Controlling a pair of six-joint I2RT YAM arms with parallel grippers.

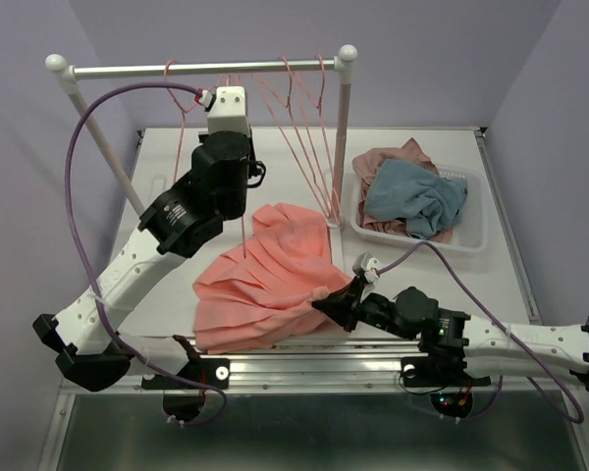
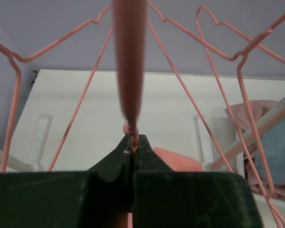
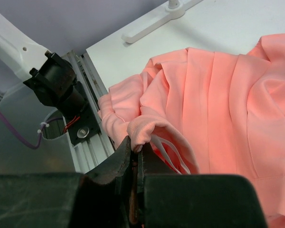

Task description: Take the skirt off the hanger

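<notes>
The salmon-coral pleated skirt (image 1: 275, 275) lies spread on the table's front middle. My right gripper (image 1: 336, 299) is shut on a fold of its edge, next to the white loops, as the right wrist view shows (image 3: 137, 149); the skirt (image 3: 218, 95) fills much of the right side of that view. My left gripper (image 1: 214, 98) is raised near the rack's rod and shut on a pink wire hanger (image 2: 129, 71), pinching it at its twisted neck (image 2: 133, 140). A thin pink wire (image 1: 243, 235) runs down toward the skirt; I cannot tell if it touches. A bit of skirt (image 2: 180, 159) shows below.
A white clothes rack (image 1: 206, 69) stands at the back with several more pink wire hangers (image 1: 309, 137) on its rod. A white basket (image 1: 476, 231) at the right holds a mauve-pink garment (image 1: 398, 162) and a grey-blue one (image 1: 417, 196). A metal rail (image 1: 304, 365) edges the table's front.
</notes>
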